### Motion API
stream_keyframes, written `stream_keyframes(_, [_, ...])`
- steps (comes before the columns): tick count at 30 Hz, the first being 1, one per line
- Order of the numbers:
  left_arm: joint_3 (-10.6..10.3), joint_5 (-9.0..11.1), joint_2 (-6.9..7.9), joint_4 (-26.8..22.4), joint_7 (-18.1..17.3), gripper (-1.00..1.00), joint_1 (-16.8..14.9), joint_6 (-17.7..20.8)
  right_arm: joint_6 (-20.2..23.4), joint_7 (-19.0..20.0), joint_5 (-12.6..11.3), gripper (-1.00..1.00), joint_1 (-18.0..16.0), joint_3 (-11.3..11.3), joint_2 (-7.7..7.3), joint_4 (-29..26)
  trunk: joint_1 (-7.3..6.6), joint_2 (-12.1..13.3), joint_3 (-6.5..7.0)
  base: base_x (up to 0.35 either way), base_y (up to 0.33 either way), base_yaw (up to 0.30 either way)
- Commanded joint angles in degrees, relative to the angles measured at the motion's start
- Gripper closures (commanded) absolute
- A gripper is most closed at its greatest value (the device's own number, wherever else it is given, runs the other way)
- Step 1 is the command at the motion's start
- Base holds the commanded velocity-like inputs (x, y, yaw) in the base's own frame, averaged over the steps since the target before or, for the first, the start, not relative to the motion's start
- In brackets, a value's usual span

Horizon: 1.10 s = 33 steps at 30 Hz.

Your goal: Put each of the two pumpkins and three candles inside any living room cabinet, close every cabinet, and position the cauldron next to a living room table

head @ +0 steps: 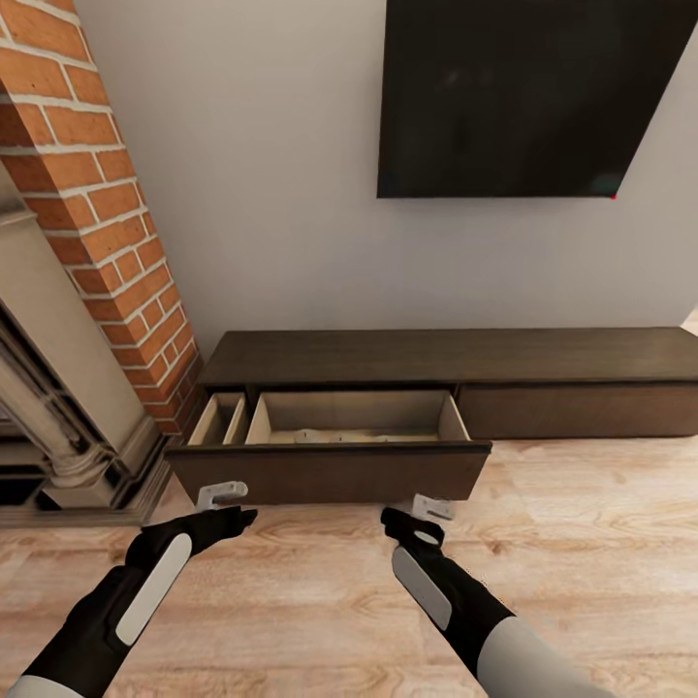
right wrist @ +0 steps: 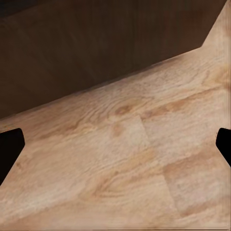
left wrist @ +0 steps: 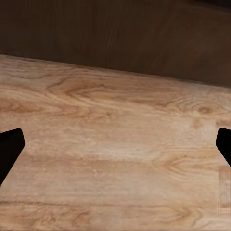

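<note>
Both forearms are matte black with a long pale grey oval panel along the top. The right arm turns light grey nearer the elbow. Each claw, left claw [head: 222, 494] and right claw [head: 431, 507], has black fingers, with a pale grey piece by the black wrist.

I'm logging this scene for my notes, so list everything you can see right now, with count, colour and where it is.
Cabinet: one, dark brown wood, long and low against the wall.
Drawer: one, dark front, pale inside, pulled open at the cabinet's left part; small pale items inside, too unclear to name.
Television: one, black, on the wall above the cabinet.
Brick column: one, red-orange, left of the cabinet.
Fireplace surround: one, beige-grey, far left.
Floor: light wood planks.
Left end effector: one, black with a light grey piece, open, before the drawer front.
Right end effector: one, black with a light grey piece, open, before the drawer front.
</note>
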Motion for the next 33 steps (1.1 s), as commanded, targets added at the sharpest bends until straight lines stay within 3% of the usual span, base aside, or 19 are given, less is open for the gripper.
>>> stream_keyframes(1, [-0.24, 0.41, 0.01, 0.38, 0.56, -1.0, -0.04, -0.18, 0.08, -0.41, 0.09, -1.0, 0.25, 0.17, -0.06, -0.07, 0.22, -0.44, -0.23, 0.0, 0.0, 0.0])
stream_keyframes(5, [-0.76, 0.03, -0.08, 3.36, 0.55, -1.0, -0.03, -3.39, -1.31, -0.42, 0.41, -1.0, 1.64, 0.2, -0.1, -0.05, 1.1, -2.04, -0.95, 0.0, 0.0, 0.0])
stream_keyframes(8, [-2.83, -0.16, -0.08, 5.2, 0.58, -1.0, -0.03, -8.53, -4.07, -0.4, 0.47, -1.0, 3.03, 0.23, 0.05, -0.05, 1.76, -3.25, -1.49, 0.0, 0.0, 0.0])
stream_keyframes(12, [-5.68, -2.58, -0.06, 6.21, 0.69, -1.0, -0.01, -13.02, -8.52, -0.49, 0.43, -1.0, 3.79, 0.24, 0.1, 0.02, 2.63, -4.85, -2.21, 0.0, 0.0, 0.0])
stream_keyframes(14, [-6.14, -3.94, -0.09, 6.42, 0.72, -1.0, 0.03, -15.96, -11.89, -0.46, 0.56, -1.0, 5.07, 0.2, 0.12, -0.04, 3.07, -5.65, -2.57, 0.0, 0.0, 0.0])
stream_keyframes(18, [-6.49, -4.53, -0.25, 6.5, 0.73, -1.0, 0.32, -19.76, -16.96, -0.37, 1.06, -1.0, 6.11, 0.23, 0.15, -0.06, 3.95, -7.26, -3.28, 0.0, 0.0, 0.0])
stream_keyframes(20, [-6.62, -4.92, -0.32, 6.51, 0.7, -1.0, 0.7, -20.79, -18.39, -0.06, 3.59, -1.0, 6.29, 1.02, 0.24, -0.07, 4.39, -8.06, -3.64, 0.0, 0.0, 0.0])
stream_keyframes(25, [-6.68, -4.93, -0.36, 6.51, 0.69, -1.0, 1.4, -25.59, -19.23, 0.31, 13.45, -1.0, 6.39, 3.93, 0.29, -0.04, 5.49, -10.07, -4.54, 0.0, 0.0, 0.0])
stream_keyframes(30, [-7.02, -4.88, -0.43, 6.52, 0.64, -1.0, 1.61, -29.49, -19.25, 1.1, 15.55, -1.0, 6.39, 4.26, 0.36, 0.03, 6.59, -12.07, -5.44, 0.0, 0.0, 0.0])
stream_keyframes(33, [-7.74, -5.2, -0.39, 6.52, 0.59, -1.0, 1.63, -30.04, -19.03, 6.42, 15.78, -1.0, 6.38, 4.11, 0.32, 0.09, 7.25, -13.27, -5.98, 0.0, 0.0, 0.0])
